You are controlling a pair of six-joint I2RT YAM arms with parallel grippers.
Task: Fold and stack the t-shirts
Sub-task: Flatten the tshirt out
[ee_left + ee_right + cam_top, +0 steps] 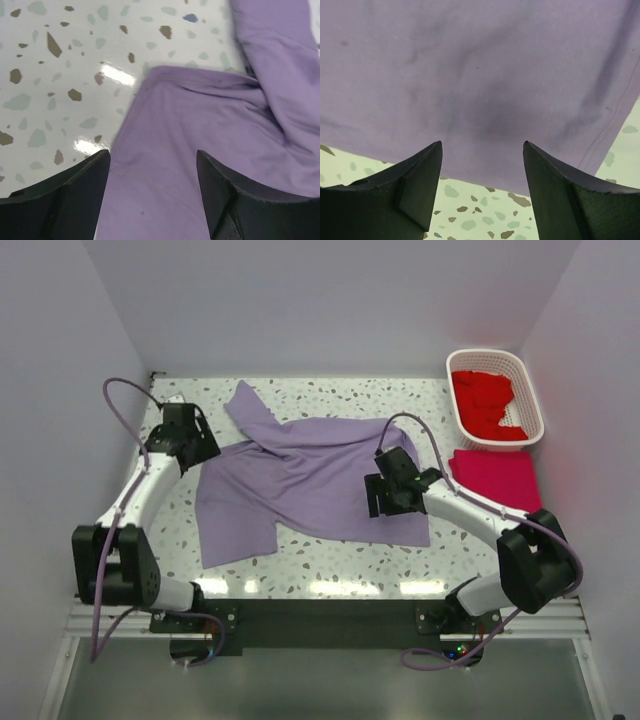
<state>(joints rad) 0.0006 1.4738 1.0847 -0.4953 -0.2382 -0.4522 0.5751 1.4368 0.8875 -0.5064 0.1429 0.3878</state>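
Observation:
A purple t-shirt lies spread and partly rumpled on the speckled table, one sleeve pointing to the back left. My left gripper is open and empty over the shirt's left edge; the shirt fills the gap between its fingers. My right gripper is open and empty over the shirt's right half, near its front hem. A folded red-pink t-shirt lies at the right.
A white basket holding red garments stands at the back right, just behind the folded shirt. White walls close in the table at the back and sides.

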